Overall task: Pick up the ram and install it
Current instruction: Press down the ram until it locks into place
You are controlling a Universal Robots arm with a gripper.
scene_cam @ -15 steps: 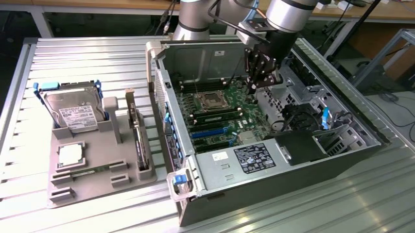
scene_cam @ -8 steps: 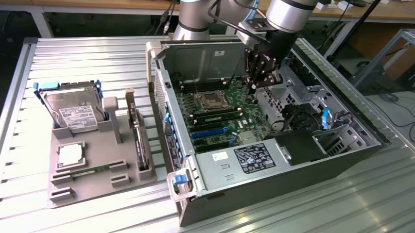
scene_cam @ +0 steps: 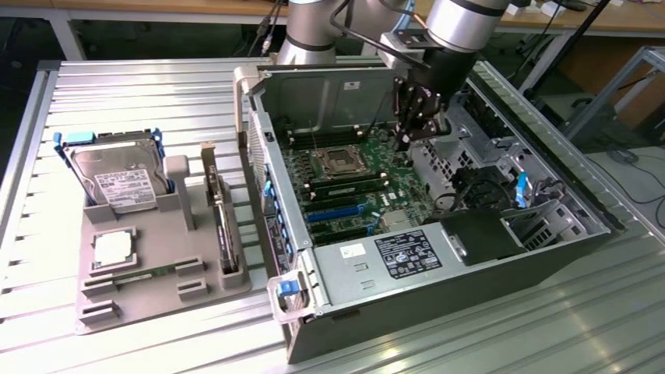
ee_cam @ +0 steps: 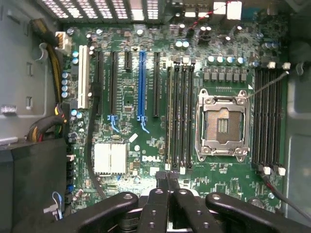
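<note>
While shut, gripper point(ee_cam: 167, 180) above motherboard point(ee_cam: 131, 141), case walls point(scene_cam: 332, 93) near

1 PC case point(scene_cam: 499, 257) counted | 1 mobo point(ee_cam: 131, 97) w/ 1 empty CPU socket point(ee_cam: 222, 126) | 1 hard drive point(scene_cam: 117, 175) seen in 1 grey holder tray point(scene_cam: 146, 300) | 1 CPU chip point(scene_cam: 112, 248) | 1 ram stick point(scene_cam: 135, 274) seen in tray | 1 exp. card point(scene_cam: 223, 222) | 1 robot arm point(scene_cam: 457, 31) noted

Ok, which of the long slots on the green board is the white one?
The white slot, at the end of the row, right beside the yellow cables. The others in the row are black slots, plus one blue slot.
</note>
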